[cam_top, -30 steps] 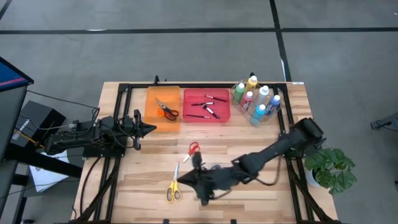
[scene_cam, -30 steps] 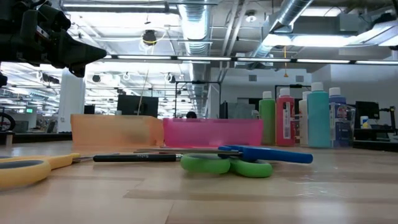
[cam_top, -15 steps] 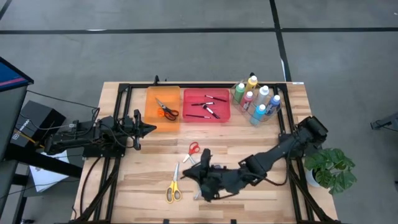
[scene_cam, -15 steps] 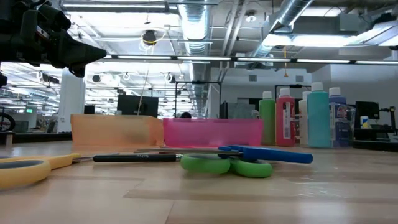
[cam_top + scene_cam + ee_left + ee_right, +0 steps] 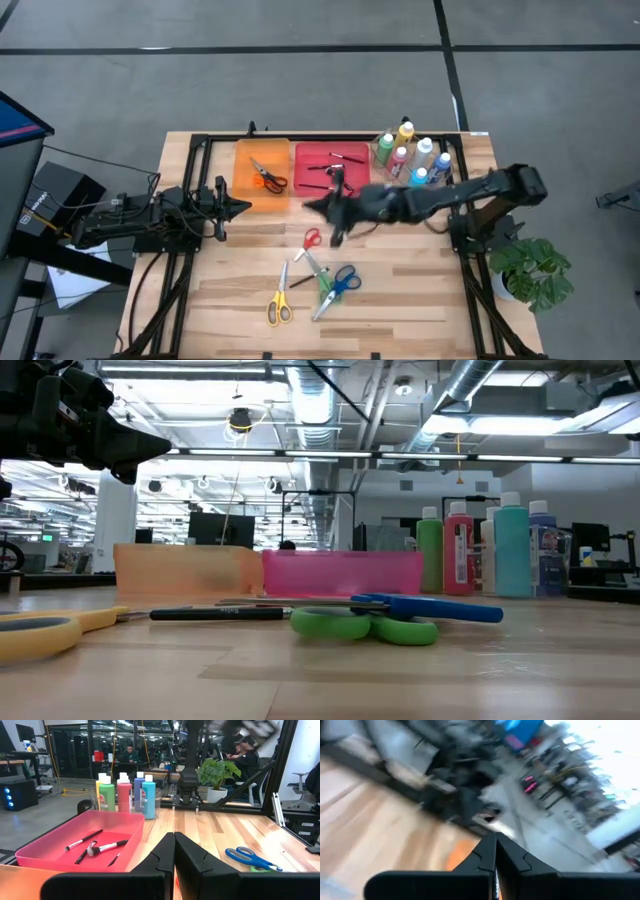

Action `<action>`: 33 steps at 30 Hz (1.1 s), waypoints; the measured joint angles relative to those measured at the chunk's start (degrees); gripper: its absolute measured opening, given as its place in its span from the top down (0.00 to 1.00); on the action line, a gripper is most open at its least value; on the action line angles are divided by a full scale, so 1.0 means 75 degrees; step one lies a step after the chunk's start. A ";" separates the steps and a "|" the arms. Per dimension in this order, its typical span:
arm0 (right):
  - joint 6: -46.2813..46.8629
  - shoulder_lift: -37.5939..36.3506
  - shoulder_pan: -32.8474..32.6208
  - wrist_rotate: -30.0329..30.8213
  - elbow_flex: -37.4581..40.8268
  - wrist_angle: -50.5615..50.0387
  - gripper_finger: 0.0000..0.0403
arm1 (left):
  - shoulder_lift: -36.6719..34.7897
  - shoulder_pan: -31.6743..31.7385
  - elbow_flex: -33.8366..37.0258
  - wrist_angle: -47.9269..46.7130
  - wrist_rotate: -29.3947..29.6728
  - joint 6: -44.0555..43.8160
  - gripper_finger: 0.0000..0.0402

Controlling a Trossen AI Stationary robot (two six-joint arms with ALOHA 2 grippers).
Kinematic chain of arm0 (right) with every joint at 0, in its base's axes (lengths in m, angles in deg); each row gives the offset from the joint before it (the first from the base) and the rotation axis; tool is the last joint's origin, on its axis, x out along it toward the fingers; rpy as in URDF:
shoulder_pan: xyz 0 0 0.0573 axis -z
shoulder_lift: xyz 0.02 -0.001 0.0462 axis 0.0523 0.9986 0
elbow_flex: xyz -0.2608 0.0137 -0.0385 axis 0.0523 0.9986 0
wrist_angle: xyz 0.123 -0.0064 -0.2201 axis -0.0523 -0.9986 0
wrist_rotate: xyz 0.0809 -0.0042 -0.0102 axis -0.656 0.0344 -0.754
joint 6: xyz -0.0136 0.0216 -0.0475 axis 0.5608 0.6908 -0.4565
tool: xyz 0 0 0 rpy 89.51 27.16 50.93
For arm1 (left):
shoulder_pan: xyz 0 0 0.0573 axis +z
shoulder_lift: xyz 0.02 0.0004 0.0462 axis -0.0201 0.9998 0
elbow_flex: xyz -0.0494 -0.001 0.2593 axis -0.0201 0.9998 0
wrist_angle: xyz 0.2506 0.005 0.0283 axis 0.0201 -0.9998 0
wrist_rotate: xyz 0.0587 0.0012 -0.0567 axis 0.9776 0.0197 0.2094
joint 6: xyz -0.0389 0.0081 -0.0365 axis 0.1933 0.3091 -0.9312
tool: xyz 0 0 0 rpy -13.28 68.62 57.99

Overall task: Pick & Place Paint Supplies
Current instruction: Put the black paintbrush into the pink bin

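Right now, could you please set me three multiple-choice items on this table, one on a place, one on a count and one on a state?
1. The orange-handled scissors lie: A. in the orange bin B. in the pink bin C. on the bare table
2. Scissors on the bare wood: A. one B. four C. five
3. The left pincer is: A. open B. shut on a brush C. shut, empty

Answers:
1. A, the high view shows them inside it.
2. B: red, yellow, blue and green pairs.
3. C, its fingers meet with nothing between.
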 joint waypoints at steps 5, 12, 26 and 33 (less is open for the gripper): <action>0.0566 -0.0804 0.1079 -0.1109 0.2441 0.3297 1.00 | 0.0000 0.0000 0.0000 0.0002 0.0000 0.0000 0.99; 0.1249 -0.0349 0.2350 -0.2342 0.4231 0.7296 1.00 | 0.0000 0.0000 0.0000 0.0002 0.0000 0.0001 0.99; 0.2027 0.1307 0.3824 -0.3564 0.3478 0.7162 1.00 | 0.0000 -0.0001 0.0000 0.0000 0.0000 -0.0001 0.99; 0.2244 0.1791 0.4289 -0.3213 0.3127 0.5549 1.00 | 0.0000 0.0000 0.0000 0.0000 0.0000 0.0001 0.99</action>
